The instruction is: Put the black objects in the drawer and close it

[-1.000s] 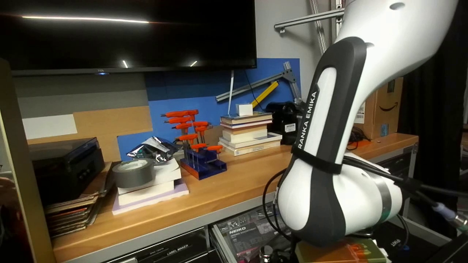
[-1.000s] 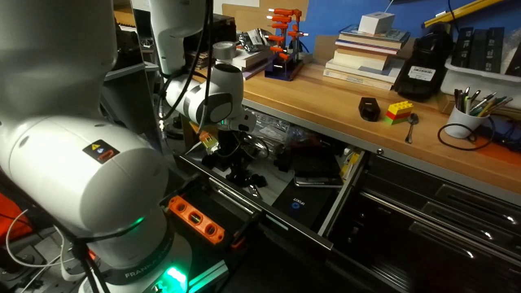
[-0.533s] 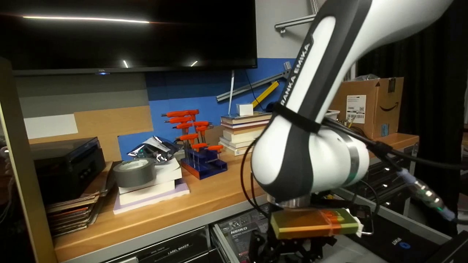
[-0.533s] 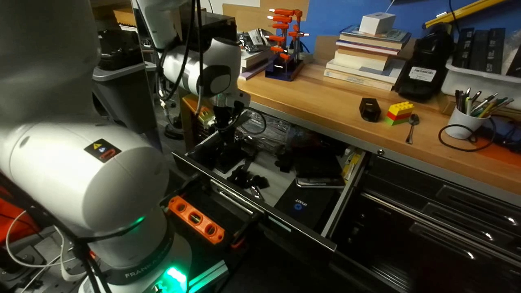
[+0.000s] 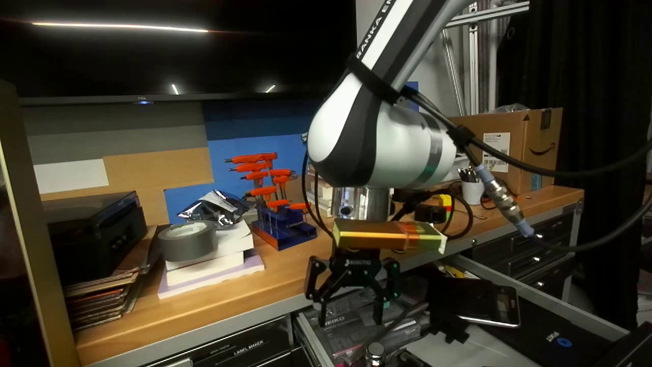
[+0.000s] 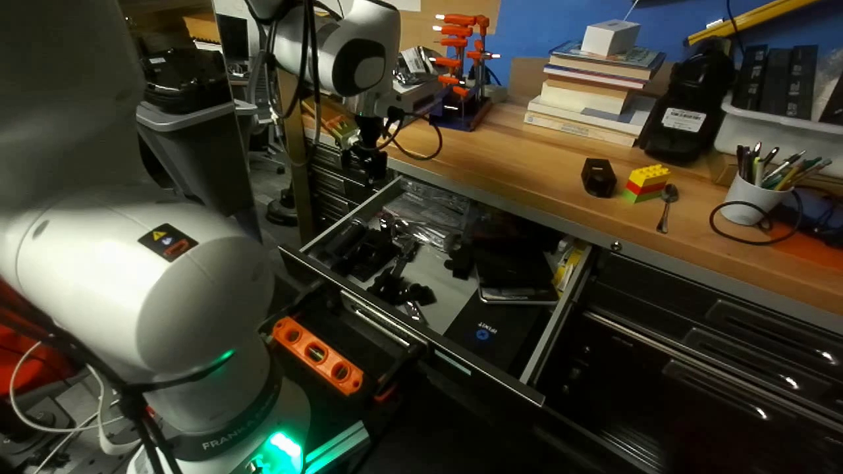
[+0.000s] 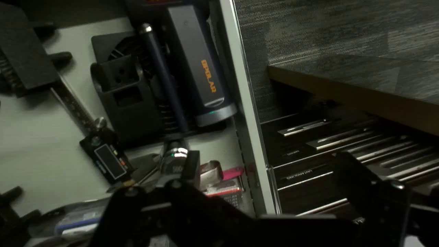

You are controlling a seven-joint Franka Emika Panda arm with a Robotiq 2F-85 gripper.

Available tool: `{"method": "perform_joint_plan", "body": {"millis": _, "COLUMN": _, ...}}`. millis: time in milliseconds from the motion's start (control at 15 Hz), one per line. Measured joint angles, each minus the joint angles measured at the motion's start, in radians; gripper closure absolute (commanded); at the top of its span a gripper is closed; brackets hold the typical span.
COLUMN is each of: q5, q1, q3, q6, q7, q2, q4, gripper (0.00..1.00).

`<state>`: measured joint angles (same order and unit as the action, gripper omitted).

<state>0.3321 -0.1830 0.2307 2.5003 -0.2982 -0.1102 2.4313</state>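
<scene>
Beneath the tabletop point(image 6: 514, 148), the drawer point(image 6: 557, 317) stands open and crowded; anything riding high could jam it as I close it. My gripper point(image 5: 350, 312) hangs empty, spread wide, near the drawer's edge, which a hasty descent could strike. A black block point(image 6: 598, 178) sits on the tabletop, just beside bricks point(image 6: 645, 183) a wide approach may topple.
</scene>
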Motion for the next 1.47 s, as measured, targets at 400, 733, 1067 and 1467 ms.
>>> {"method": "perform_joint_plan", "body": {"millis": 400, "q5": -0.259, "q1": 0.048, "q3": -0.113, "q6": -0.14, "q7": 0.005, "q2": 0.028, "q4": -0.177, "gripper": 0.0}}
{"method": "perform_joint_plan", "body": {"millis": 733, "q5": -0.427, "q1": 0.102, "q3": -0.191, "q6": -0.185, "q7": -0.006, "q2": 0.014, "q4": -0.343, "gripper": 0.0}}
{"method": "perform_joint_plan", "body": {"millis": 1067, "q5": -0.507, "q1": 0.131, "q3": -0.266, "q6": -0.128, "q7": -0.191, "q2": -0.072, "q4": -0.475, "gripper": 0.0}}
{"method": "perform_joint_plan", "body": {"millis": 1467, "q5": -0.615, "q1": 0.125, "q3": -0.38, "q6": 0.081, "q7": -0.487, "q2": -0.23, "q4": -0.529, "gripper": 0.0}}
